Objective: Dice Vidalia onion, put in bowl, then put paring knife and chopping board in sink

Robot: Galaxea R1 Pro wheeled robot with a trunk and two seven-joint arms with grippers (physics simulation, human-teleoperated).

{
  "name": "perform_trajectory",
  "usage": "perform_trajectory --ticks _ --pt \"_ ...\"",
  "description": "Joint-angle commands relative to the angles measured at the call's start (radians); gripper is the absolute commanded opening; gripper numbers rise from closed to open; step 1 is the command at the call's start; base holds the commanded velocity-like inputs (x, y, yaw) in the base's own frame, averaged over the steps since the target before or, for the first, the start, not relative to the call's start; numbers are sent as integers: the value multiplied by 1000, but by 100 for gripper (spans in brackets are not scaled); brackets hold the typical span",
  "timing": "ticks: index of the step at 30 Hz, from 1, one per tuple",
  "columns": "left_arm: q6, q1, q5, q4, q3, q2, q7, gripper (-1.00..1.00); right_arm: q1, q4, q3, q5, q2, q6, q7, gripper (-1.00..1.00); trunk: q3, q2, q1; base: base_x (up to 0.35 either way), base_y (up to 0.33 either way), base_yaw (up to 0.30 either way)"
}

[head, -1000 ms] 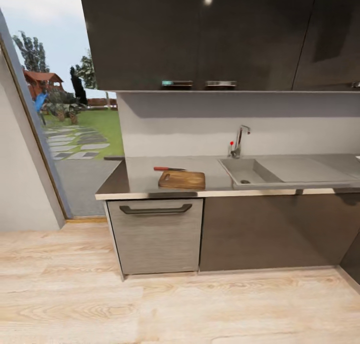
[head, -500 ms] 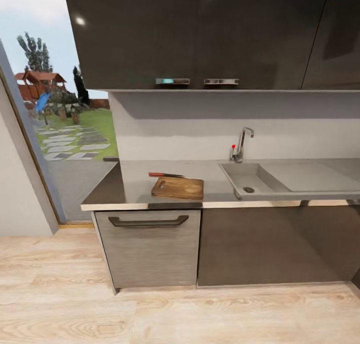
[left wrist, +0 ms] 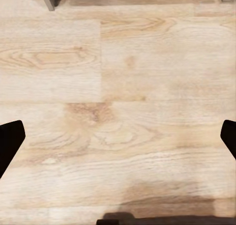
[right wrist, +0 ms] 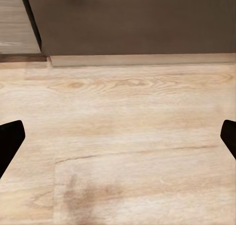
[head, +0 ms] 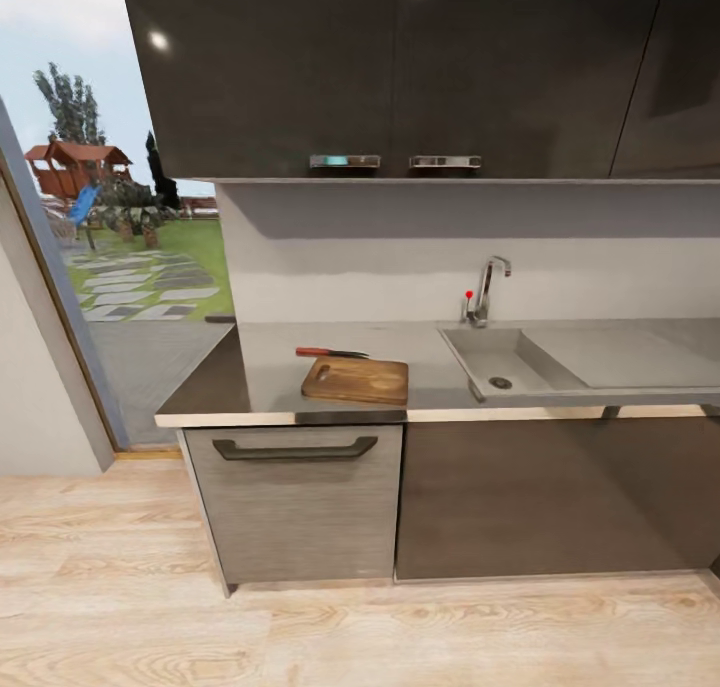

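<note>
Chopping board (head: pixel 356 379), dark-brown wood with a slot handle hole at its left end, lies flat on the grey tabletop (head: pixel 400 345) near the front edge. Just behind the board, a paring knife (head: pixel 330 353) with a red handle and dark blade lies flat, parallel to the board's back edge. To the right of the board, well apart from it, sits the stainless-steel sink (head: pixel 480 357) with a round drain, a flat drainboard stretching away to its right and a chrome faucet (head: pixel 487 289) with a red knob behind it. Below the board is a grey drawer front (head: pixel 295 502) with a dark bar handle. Dark wall cabinets (head: pixel 400 67) hang above. Left of the board, a tall window (head: pixel 120 227) looks onto a garden. Pale wooden floor (head: pixel 350 632) spreads in front. In the wrist views, the left end effector (left wrist: pixel 118 141) and the right end effector (right wrist: pixel 118 141) each hang over the floor with fingers spread wide apart, holding nothing.
</note>
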Motion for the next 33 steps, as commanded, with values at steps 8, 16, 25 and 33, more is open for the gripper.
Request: perform_trajectory --ticks 8,16,25,33 --pt "-1 0 3 0 1 -4 1 100 0 0 0 1 -1 -2 -3 100 21 49 -27 0 0 0" --pt "-1 0 3 1 1 -4 1 100 0 0 2 2 -2 -3 -3 100 46 105 -58 0 0 0" --pt "0 0 3 0 1 -3 1 100 0 0 2 2 -2 -3 -3 100 74 168 -92 0 0 0" --pt "-1 0 3 0 1 -3 1 100 0 0 2 2 -3 -3 -3 100 99 224 -123 0 0 0"
